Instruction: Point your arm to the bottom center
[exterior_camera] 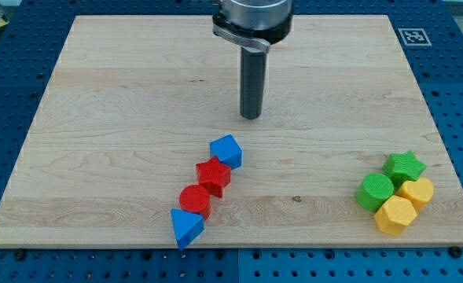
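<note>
Evidently unfinished: the tip (251, 117) stands mid-tabletop (97, 118), beyond and to the right of the blue cube (226, 151), far from the bottom edge's centre; no claw exists.

The arm housing (252, 17) is cut off by the view's top edge above the wooden board (121, 94); its upper part is unseen. The marker tag (413, 36) beside the board's corner is too small to read.

The tip (251, 117) sits down on the wooden board (121, 118), just above the board's middle and a touch toward the view's top. The dark rod stands straight upright above it. It's well short of the board's bottom edge, with the bottom centre open wood far below it.
</note>
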You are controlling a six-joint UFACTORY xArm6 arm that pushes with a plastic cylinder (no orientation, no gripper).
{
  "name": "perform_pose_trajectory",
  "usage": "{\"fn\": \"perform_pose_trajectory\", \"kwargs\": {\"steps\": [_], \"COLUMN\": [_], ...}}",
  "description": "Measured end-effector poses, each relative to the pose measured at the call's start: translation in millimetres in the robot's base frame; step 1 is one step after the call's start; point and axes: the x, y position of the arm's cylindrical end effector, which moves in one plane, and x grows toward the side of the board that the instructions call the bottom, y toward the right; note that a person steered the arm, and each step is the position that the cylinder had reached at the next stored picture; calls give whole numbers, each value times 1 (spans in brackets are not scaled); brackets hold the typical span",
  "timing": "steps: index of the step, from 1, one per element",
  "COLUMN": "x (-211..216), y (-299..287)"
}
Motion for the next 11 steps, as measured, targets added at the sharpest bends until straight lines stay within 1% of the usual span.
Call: {"fn": "perform_pose_trajectory", "kwargs": {"steps": [1,3,6,7,10,11], "x": [6,40,146,185,187,186], "y": [3,39,41,15,4,-31]}}
